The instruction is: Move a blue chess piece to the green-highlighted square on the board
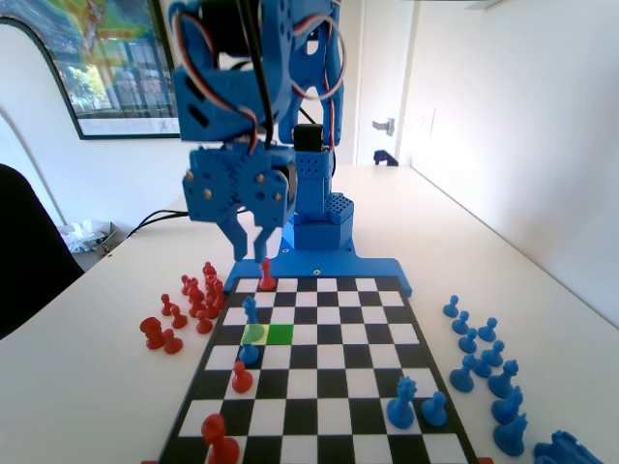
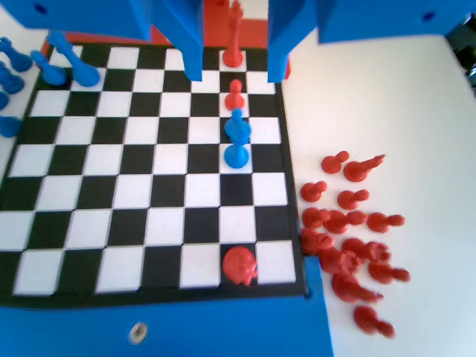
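On board point(image 1: 319, 406), blue chess piece point(image 1: 250, 310) upright (vertical axis), knob up.

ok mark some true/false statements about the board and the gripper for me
1. The gripper hangs open above the board, holding nothing. True.
2. The blue chess piece already stands on the green-highlighted square. False: it stands one row further from the camera and one column to the left in the fixed view.
3. Captured red pieces lie off the board on the table. True.
4. The blue chess piece lies tipped over. False: it is upright.
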`<state>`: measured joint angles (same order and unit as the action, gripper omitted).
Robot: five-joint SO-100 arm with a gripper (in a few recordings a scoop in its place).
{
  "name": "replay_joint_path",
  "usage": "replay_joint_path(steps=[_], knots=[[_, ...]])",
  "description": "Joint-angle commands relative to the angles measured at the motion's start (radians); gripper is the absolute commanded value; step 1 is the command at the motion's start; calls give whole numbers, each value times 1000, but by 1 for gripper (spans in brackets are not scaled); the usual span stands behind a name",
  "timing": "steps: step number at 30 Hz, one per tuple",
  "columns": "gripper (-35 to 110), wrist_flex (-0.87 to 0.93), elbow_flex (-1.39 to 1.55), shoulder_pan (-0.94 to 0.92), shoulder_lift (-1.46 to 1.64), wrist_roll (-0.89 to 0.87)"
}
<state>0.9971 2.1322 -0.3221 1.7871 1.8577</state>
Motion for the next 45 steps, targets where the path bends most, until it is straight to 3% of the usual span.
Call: replay_joint_path(steps=[1,45], knots=[[12,-15,11,-20,21,18],[13,-353,141,-17,-202,15]])
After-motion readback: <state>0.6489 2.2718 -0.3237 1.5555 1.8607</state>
